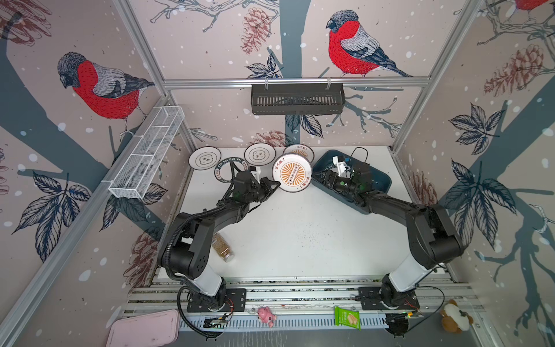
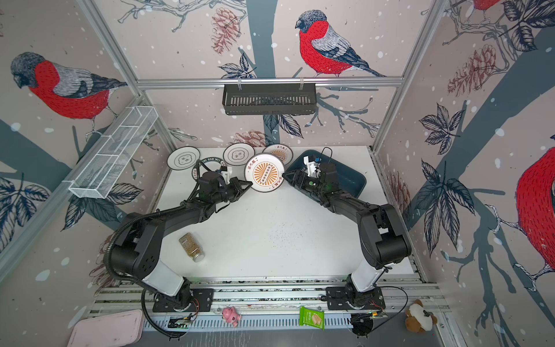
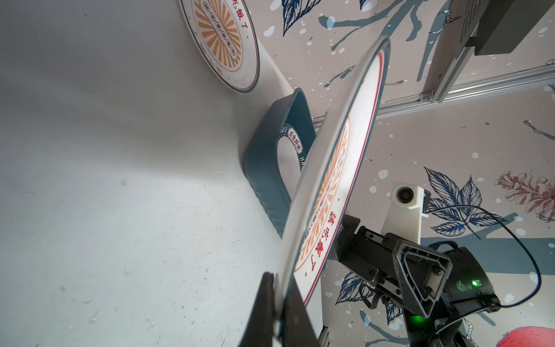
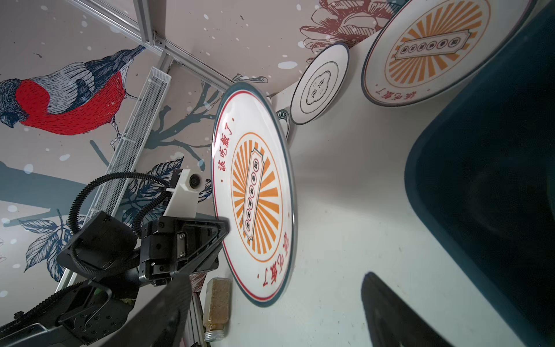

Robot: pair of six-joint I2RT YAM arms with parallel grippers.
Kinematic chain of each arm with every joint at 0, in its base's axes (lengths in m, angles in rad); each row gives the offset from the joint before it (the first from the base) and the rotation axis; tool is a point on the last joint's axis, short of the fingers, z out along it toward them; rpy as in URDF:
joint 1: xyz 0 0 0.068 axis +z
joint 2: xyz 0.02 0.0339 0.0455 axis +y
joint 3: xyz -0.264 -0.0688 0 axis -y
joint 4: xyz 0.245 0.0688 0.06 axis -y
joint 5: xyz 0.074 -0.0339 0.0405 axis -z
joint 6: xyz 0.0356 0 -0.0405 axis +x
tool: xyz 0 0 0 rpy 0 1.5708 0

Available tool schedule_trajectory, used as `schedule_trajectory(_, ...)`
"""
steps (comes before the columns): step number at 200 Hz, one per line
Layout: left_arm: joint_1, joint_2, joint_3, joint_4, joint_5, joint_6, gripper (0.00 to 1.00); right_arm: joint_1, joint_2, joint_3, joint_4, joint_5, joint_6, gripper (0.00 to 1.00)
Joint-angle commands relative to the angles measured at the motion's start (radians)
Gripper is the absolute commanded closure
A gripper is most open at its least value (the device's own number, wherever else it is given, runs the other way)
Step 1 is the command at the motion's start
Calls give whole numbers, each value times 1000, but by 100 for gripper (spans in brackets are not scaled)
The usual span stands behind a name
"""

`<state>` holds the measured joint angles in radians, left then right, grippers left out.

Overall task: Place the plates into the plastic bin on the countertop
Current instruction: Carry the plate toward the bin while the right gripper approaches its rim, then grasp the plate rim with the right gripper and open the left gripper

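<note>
My left gripper (image 1: 277,184) (image 3: 277,276) is shut on the rim of a white plate with an orange sunburst centre (image 1: 292,172) (image 2: 264,172) (image 3: 330,180) (image 4: 255,192), holding it above the countertop (image 1: 300,234). My right gripper (image 1: 313,177) (image 4: 274,278) stands open at the plate's opposite edge, its fingers wide and not touching it. The dark teal plastic bin (image 1: 381,180) (image 3: 264,150) lies under the right arm, with a green-rimmed plate (image 3: 288,156) inside. At the back lie two cloud plates (image 1: 204,158) (image 1: 259,154), another sunburst plate (image 1: 300,151) and a green-rimmed plate (image 1: 223,174) partly under the left arm.
A spice bottle (image 1: 222,247) lies by the left arm's elbow. A black slotted basket (image 1: 297,99) hangs on the back rail and a white wire basket (image 1: 147,150) on the left rail. A pink tray (image 1: 144,329), a snack packet (image 1: 347,319) and toys sit beyond the front rails.
</note>
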<state>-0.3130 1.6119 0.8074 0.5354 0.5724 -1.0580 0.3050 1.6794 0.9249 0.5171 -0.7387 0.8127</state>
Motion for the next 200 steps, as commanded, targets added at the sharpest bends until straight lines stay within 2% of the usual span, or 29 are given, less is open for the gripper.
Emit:
schedule_trajectory(1,-9,8,15,85,40,-6,100,3,24,27,25,-12,-10,21)
schedule_trajectory(72,-32,23,24,125,73,-17,100,7,54,40,47,12,-6,63)
schedule_trajectory(124,-47,16,36,131,77,-20,100,5,46,32,36,50,10,88)
schedule_trajectory(137,-52,11,32,140,76,-20,94,4,41,25,43,56,20,91)
schedule_trajectory(160,-57,-3,29,135,70,-12,77,-1,24,12,47,65,30,93)
schedule_trajectory(200,-58,-51,21,121,60,56,30,-31,-23,-9,32,79,46,95)
